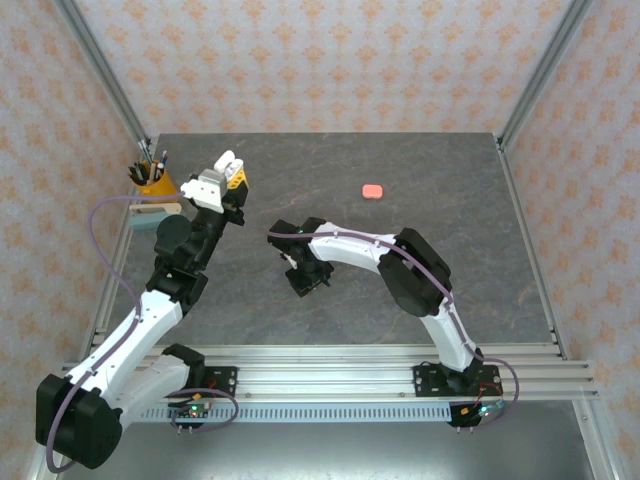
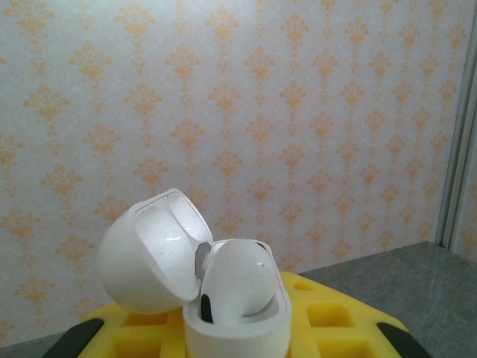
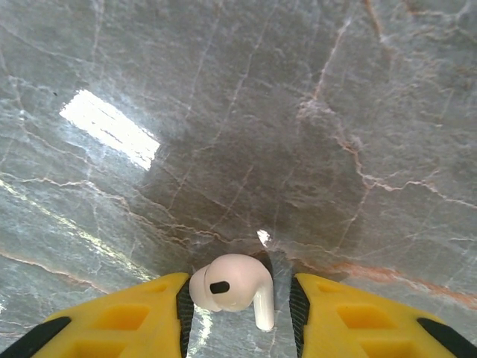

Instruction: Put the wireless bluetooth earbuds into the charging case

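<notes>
On the grey marble-patterned table (image 1: 450,260), near its middle, the right gripper (image 1: 303,280) is pointed down at the surface. In the right wrist view a white earbud (image 3: 223,283) is seen between the yellow fingers (image 3: 134,317). The bud's head is touched by the pad on the left of that view, while a sliver of table is visible between the stem and the other pad. The jaws are thus parted around the bud rather than clamped on it.

Farther back and to the left, the left gripper (image 1: 232,182) is held above the table. It is pressed together on a white charging case (image 1: 228,163) whose lid is hinged open. In the left wrist view the case (image 2: 223,298) is seated upright, with a white earbud in its base.

An orange cup of pens (image 1: 152,180) is placed at the far left edge. A pink case (image 1: 372,190) is lying toward the back, a little right of centre, well apart from both grippers.
</notes>
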